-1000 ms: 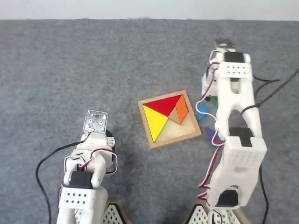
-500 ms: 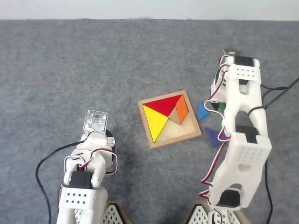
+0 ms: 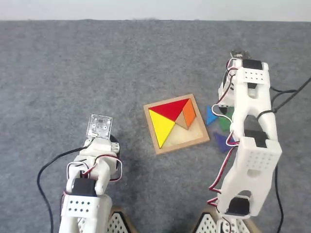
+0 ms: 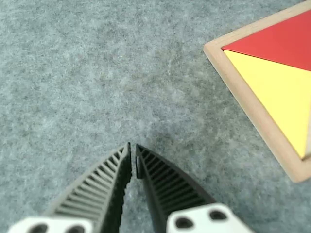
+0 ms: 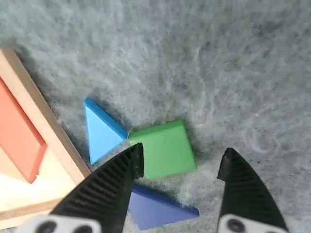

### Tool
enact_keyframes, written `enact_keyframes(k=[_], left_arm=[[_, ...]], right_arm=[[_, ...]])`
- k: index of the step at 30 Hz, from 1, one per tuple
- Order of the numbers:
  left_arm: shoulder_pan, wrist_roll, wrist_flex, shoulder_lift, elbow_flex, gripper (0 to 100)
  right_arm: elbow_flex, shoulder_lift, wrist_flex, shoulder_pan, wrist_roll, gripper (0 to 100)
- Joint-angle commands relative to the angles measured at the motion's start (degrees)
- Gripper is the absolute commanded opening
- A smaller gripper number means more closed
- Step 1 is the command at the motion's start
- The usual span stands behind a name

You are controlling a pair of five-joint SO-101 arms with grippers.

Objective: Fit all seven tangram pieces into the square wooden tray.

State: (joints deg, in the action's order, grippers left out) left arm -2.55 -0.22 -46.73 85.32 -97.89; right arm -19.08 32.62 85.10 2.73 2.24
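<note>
Since the right gripper (image 5: 183, 155) is held wide open above the green square (image 5: 163, 148), with one finger's tip over that piece's edge and the other over bare tabletop (image 5: 233, 58) beyond it, a poor descent is judged the main risk. If the gripper is lowered as it stands, the nearer finger may be set down on the square rather than beside it, and the piece may be pressed flat instead of gripped. The light blue triangle (image 5: 102, 128) is seen touching the square's corner just beside that same finger, and the dark blue piece (image 5: 155, 208) lies partly under it. Either could be nudged, dragged or caught between the fingers together with the square. The wooden tray (image 5: 43, 121) lies just past the triangle, on the far side from the open fingers, so a shoved piece could be jammed against its rim. The flat pieces may also slip out of a shallow grip on the soft grey surface. The left gripper (image 4: 132, 148) is closed on nothing above bare tabletop, with the tray's corner well ahead of it and to one side, where the red triangle (image 4: 277, 41) and the yellow triangle (image 4: 277, 97) are already seated. No brand, label or writing can be read on the pieces or the tray.
</note>
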Motion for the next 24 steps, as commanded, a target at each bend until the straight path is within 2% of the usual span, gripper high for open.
enact_keyframes(k=[1, 4, 15, 21, 24], left_arm=[[-0.2, 0.3, 0.0, 0.7, 1.1, 1], [-0.2, 0.3, 0.0, 0.7, 1.1, 1], [-0.2, 0.3, 0.0, 0.7, 1.1, 1], [-0.2, 0.3, 0.0, 0.7, 1.1, 1], [-0.2, 0.3, 0.0, 0.7, 1.1, 1]], right_arm=[[-0.7, 1.0, -0.5, 0.5, 2.8, 24.3], [-0.7, 3.3, 0.4, 0.4, 6.0, 24.3], [-0.8, 9.6, -0.8, -1.9, 6.3, 24.3], [-0.7, 3.0, -0.9, -2.1, 6.3, 24.4], [0.1, -0.8, -0.3, -2.2, 8.9, 24.5]])
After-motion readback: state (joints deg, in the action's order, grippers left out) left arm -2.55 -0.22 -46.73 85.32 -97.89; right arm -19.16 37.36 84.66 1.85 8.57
